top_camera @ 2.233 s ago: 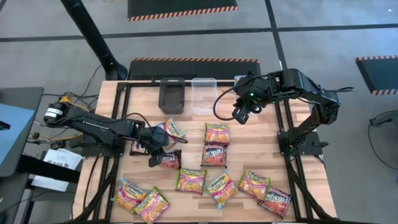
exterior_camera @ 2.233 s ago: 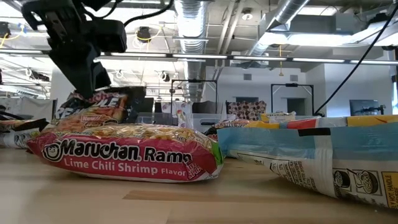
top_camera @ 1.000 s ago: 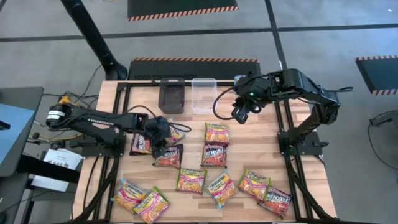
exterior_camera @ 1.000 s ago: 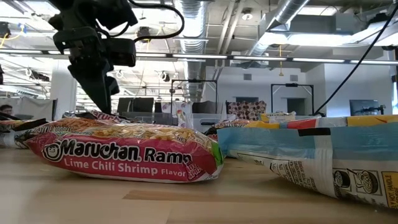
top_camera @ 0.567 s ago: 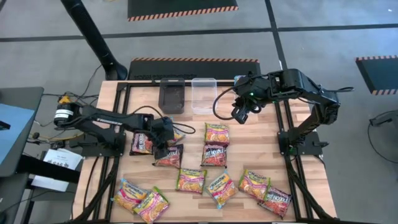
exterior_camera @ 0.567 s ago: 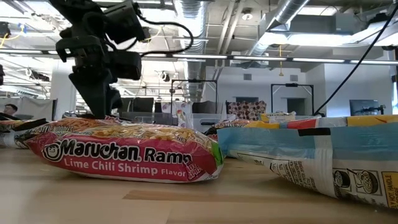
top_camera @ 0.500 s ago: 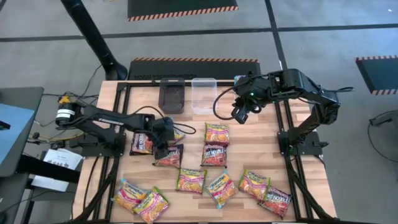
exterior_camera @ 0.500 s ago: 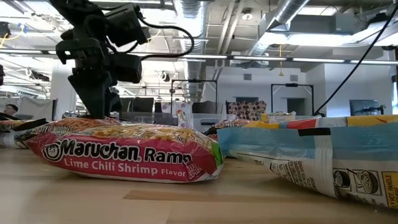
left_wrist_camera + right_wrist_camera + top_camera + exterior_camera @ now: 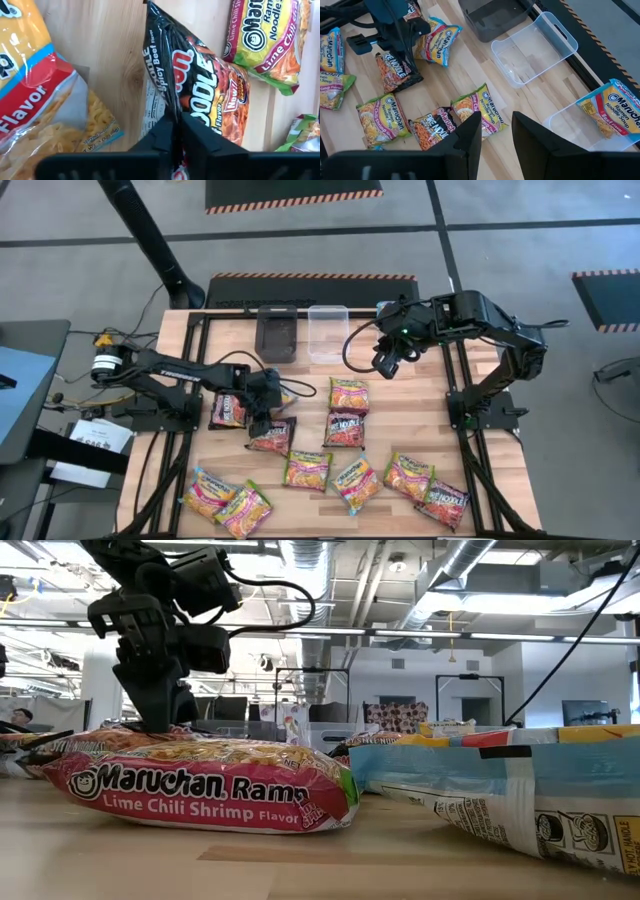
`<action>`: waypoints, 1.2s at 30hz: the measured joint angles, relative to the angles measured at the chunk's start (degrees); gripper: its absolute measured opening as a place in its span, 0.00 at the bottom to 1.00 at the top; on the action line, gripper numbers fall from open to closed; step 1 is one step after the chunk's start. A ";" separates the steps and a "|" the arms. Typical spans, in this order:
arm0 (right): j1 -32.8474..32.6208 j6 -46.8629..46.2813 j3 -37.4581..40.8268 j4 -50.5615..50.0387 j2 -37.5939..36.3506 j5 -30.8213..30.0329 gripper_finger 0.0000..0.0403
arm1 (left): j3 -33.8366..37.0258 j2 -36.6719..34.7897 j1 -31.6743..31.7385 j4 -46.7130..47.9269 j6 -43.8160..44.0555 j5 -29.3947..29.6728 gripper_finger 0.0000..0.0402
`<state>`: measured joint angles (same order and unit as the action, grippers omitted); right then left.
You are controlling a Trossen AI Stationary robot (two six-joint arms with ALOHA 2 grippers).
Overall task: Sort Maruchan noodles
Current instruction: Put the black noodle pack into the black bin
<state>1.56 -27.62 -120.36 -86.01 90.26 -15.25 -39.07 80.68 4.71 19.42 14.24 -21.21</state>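
Several Maruchan noodle packets lie flat across the table's near half. My left gripper [image 9: 262, 411] stands over a dark brown-black packet [image 9: 272, 434] left of centre and is shut on it; the left wrist view shows that dark packet [image 9: 200, 95] beyond the left gripper [image 9: 176, 145]. A second dark packet [image 9: 227, 410] and a blue-yellow packet [image 9: 283, 389] lie close beside it. My right gripper [image 9: 386, 364] hangs open above the table's far right part, near the tubs, holding nothing. My left gripper pinches the dark packet between its two fingers, on a raised dark edge [image 9: 172, 107] that stands up as a ridge. The fingers come from above, pointing down. The packet's remaining part rests on the table, with its pale back side [image 9: 150, 110] showing beside the ridge.
A black tub [image 9: 277, 335] and a clear tub [image 9: 328, 332] stand at the far edge; a further clear tub [image 9: 572, 117] to their right holds a blue-yellow packet [image 9: 615, 107]. A lime chili shrimp packet [image 9: 200, 785] lies near the low camera. Bare wood shows between the tubs and the packets.
My left gripper has come down onto the dark packet and shifted slightly toward the far edge. The packet lies on the table in about the same place. My right arm has kept still.
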 joint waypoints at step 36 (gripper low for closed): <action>0.02 -2.40 -0.01 1.39 0.00 -3.29 0.33 | -12.38 -3.26 5.92 4.39 -13.46 7.67 0.00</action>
<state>1.58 -30.02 -120.38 -84.61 90.26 -18.55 -51.45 77.43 10.63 23.81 0.78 -13.54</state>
